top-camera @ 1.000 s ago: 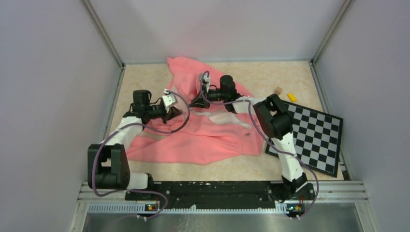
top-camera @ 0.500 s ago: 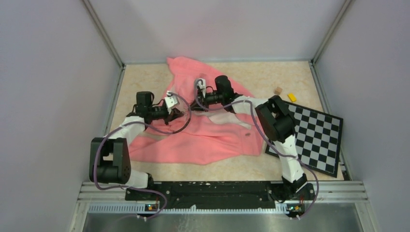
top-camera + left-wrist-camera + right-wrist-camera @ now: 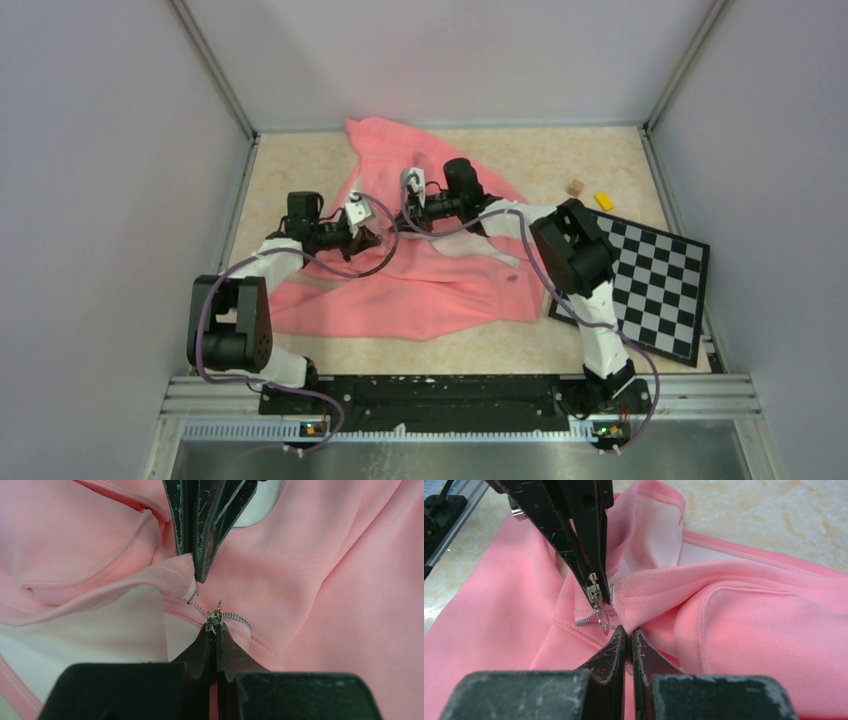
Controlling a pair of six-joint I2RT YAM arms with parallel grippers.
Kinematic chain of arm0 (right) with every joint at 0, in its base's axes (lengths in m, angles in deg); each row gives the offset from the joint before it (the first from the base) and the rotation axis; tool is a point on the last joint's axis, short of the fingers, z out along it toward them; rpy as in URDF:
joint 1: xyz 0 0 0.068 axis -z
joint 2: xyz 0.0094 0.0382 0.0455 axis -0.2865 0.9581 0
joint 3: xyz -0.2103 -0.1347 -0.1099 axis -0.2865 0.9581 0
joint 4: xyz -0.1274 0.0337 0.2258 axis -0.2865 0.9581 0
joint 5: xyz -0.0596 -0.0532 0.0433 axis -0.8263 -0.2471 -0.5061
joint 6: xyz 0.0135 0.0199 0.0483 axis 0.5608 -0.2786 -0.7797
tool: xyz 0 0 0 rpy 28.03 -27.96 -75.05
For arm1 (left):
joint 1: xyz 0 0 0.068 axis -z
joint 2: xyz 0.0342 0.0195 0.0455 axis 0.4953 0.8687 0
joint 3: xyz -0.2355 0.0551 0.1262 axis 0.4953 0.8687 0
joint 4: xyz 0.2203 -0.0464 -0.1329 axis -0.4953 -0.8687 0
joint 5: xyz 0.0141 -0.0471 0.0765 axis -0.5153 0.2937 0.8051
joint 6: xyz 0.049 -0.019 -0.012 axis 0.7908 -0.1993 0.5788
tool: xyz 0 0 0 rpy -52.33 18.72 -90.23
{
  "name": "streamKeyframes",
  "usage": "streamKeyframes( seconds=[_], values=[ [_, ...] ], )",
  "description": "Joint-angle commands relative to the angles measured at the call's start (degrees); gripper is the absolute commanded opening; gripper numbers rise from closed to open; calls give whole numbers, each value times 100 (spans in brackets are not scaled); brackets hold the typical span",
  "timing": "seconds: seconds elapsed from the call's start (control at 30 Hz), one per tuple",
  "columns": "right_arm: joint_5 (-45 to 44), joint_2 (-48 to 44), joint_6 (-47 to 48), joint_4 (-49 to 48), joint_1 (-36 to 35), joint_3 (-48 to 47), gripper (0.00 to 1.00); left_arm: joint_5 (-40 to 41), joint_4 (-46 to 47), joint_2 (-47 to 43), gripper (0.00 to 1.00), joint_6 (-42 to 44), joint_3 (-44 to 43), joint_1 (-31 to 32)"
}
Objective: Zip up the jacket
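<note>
The salmon-pink jacket (image 3: 430, 285) lies crumpled across the middle of the table. My left gripper (image 3: 372, 238) is shut on the small metal zipper slider (image 3: 216, 616), low at the jacket's front opening. The pull tab (image 3: 603, 622) hangs loose under the slider. My right gripper (image 3: 404, 213) faces the left one and is shut on the folded jacket edge (image 3: 644, 597) right beside the slider. In the left wrist view the right gripper (image 3: 199, 572) pinches that edge just above the zipper teeth (image 3: 237, 620). The paler lining (image 3: 100, 630) shows inside.
A black-and-white checkerboard (image 3: 650, 280) lies at the right. A small brown block (image 3: 576, 186) and a yellow block (image 3: 603, 200) sit behind it. Grey walls enclose the marble table (image 3: 560, 160) on three sides. A metal rail (image 3: 450, 400) runs along the near edge.
My left gripper has moved down a little, still close to the right gripper. The right gripper shifted a little toward the near edge and turned. Both stay shut on the jacket.
</note>
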Motion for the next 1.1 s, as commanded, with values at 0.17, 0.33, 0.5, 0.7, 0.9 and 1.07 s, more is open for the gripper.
streamKeyframes(
  seconds=[0.17,0.33,0.5,0.7,0.9,1.07],
  values=[
    [213,-436,642,-220,-128,273,0,-146,-20,22,0,79,-178,33],
    [143,-430,731,-154,-133,275,0,-140,-56,50,0,66,-194,33],
    [98,-445,785,-123,-150,273,0,-141,-92,25,0,74,-208,32],
    [14,-546,902,-109,-158,407,0,-124,95,-78,0,-31,-61,93],
    [-178,-602,1137,61,-232,404,0,-183,-68,75,0,9,-193,121],
    [-329,-621,1186,50,-272,437,0,-221,2,58,0,-34,-178,129]
  ],
)
